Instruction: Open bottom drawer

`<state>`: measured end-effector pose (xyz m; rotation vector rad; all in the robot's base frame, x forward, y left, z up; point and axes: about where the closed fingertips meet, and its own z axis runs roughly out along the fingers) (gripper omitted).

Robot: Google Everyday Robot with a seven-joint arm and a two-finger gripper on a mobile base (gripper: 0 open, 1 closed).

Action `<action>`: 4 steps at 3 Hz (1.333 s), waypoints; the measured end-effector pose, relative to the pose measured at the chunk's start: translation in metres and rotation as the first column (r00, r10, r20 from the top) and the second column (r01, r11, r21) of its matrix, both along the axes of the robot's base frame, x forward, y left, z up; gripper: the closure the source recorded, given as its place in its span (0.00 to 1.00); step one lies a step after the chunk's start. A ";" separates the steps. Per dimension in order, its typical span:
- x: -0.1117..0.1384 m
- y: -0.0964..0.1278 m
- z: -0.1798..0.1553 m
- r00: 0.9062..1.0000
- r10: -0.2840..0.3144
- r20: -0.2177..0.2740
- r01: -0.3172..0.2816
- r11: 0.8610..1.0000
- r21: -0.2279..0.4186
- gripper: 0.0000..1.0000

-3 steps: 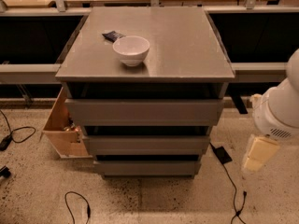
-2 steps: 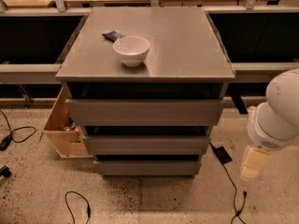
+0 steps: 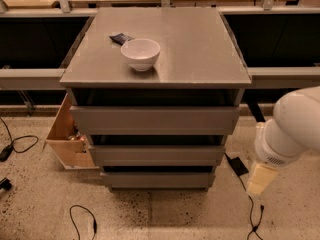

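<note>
The grey cabinet (image 3: 165, 44) stands in the middle of the camera view with three handle-less grey drawers. The bottom drawer (image 3: 157, 179) is the lowest and narrowest front, and it sits pushed in, flush under the middle drawer (image 3: 157, 155) and the top drawer (image 3: 155, 120). My white arm (image 3: 295, 129) comes in from the right. My gripper (image 3: 260, 179), cream-coloured, points down toward the floor, to the right of the bottom drawer, apart from the cabinet and level with that drawer's front.
A white bowl (image 3: 141, 53) and a small dark packet (image 3: 121, 38) lie on the cabinet top. A light wooden box (image 3: 70, 139) stands against the cabinet's left side. Cables (image 3: 82, 219) and a black adapter (image 3: 237, 165) lie on the speckled floor.
My arm and gripper have moved left and slightly down, closer to the cabinet's lower right corner. The drawers have not moved.
</note>
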<state>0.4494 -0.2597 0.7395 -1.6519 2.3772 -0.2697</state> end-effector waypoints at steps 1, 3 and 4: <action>0.023 0.015 -0.112 1.000 0.014 -0.009 -0.013 0.997 0.074 0.00; 0.075 0.036 -0.212 0.998 0.048 0.050 -0.052 0.995 0.085 0.00; 0.073 0.035 -0.209 0.998 0.048 0.047 -0.052 0.995 0.084 0.00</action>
